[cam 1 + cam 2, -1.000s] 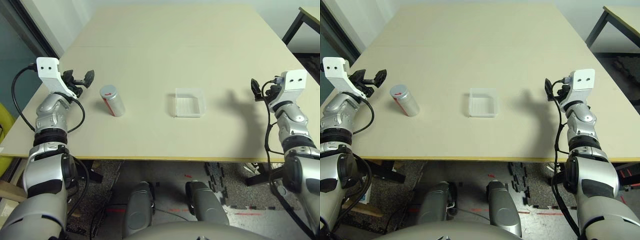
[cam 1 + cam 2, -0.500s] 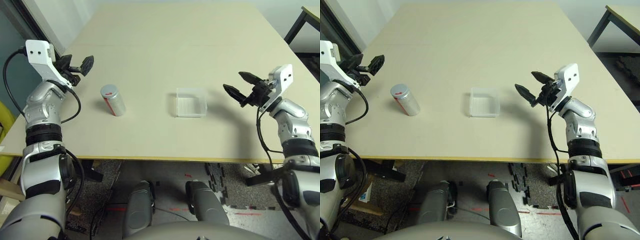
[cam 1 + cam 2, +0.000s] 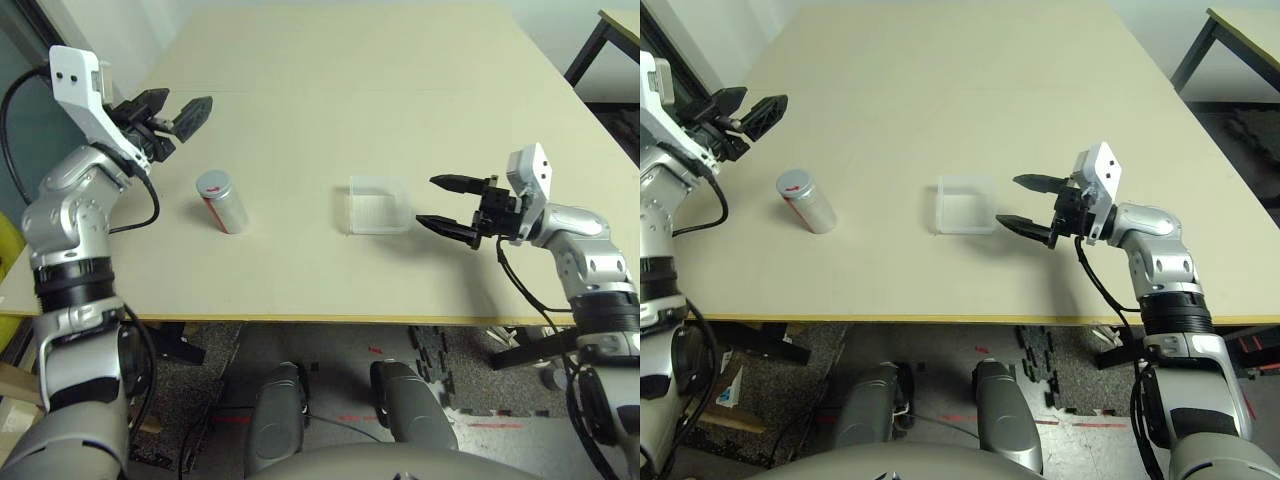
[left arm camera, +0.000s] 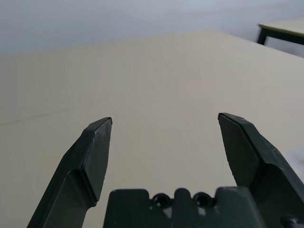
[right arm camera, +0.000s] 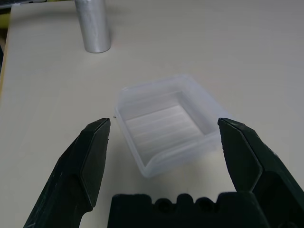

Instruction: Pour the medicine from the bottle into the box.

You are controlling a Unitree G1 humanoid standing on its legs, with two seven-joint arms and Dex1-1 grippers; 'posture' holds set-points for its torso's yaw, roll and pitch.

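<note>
The bottle [image 3: 222, 200] stands upright on the left part of the table, white-grey with a red stripe and a round grey top; the right wrist view shows the bottle [image 5: 93, 26] beyond the box. The medicine is hidden. The clear box [image 3: 378, 205] sits at mid-table, and nothing shows inside the box [image 5: 164, 126]. My right gripper [image 3: 425, 200] is open just to the right of the box, its fingers pointing at it without touching. My left gripper [image 3: 188, 97] is open in the air, behind and to the left of the bottle, with nothing between its fingers [image 4: 97, 142].
The tan table [image 3: 330, 90] stretches far back behind the box and bottle. Its front edge [image 3: 300, 318] runs beneath both arms. A second table [image 3: 620, 30] stands at the far right.
My right gripper has swung left, from the table's right side to just beside the box. My left gripper has risen and moved further back past the bottle. Bottle and box are unmoved.
</note>
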